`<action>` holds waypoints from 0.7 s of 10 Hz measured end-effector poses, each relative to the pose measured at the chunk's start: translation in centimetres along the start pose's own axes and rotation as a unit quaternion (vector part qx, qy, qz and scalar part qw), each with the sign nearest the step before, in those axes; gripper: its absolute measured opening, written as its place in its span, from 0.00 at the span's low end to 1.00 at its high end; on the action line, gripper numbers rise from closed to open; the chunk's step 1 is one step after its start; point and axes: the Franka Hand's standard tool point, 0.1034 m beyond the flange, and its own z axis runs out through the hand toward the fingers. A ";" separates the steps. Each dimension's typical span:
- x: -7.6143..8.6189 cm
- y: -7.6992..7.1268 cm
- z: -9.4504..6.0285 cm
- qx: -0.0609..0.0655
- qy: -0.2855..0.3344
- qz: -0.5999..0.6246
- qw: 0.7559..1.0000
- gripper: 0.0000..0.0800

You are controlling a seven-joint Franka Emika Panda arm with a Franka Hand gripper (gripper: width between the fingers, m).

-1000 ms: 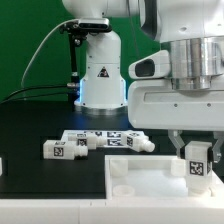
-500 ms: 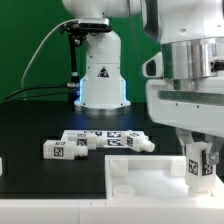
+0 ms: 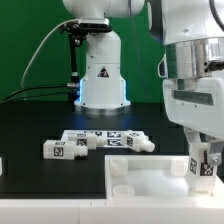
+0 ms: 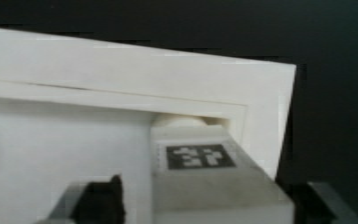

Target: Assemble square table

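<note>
Gripper opening wide, releasing the leg upright at the table top corner, holding nothing now; that leg looking placed, other legs waiting

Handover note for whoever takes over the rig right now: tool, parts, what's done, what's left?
Tool: open, straddling the upright leg, with a gap on each side.
Top: lies flat; that leg stands at its corner on the exterior view's right.
Loose legs: lying on the black table beyond the top.
Done: one leg placed; how tight, cannot tell.
Left: the loose legs.
</note>
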 end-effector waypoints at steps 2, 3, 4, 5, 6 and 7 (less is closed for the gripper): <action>0.4 -0.4 -0.3 0.002 0.001 -0.178 0.984 0.78; 0.0 -0.2 -0.2 -0.008 -0.004 -0.248 0.969 0.80; -0.5 -0.2 -0.3 -0.007 -0.002 -0.263 0.965 0.80; -0.4 -0.2 -0.2 -0.008 -0.002 -0.311 0.950 0.81; -0.2 -0.1 -0.2 -0.008 -0.002 -0.335 0.942 0.81; -0.4 -0.2 -0.3 -0.010 0.000 -0.405 0.914 0.81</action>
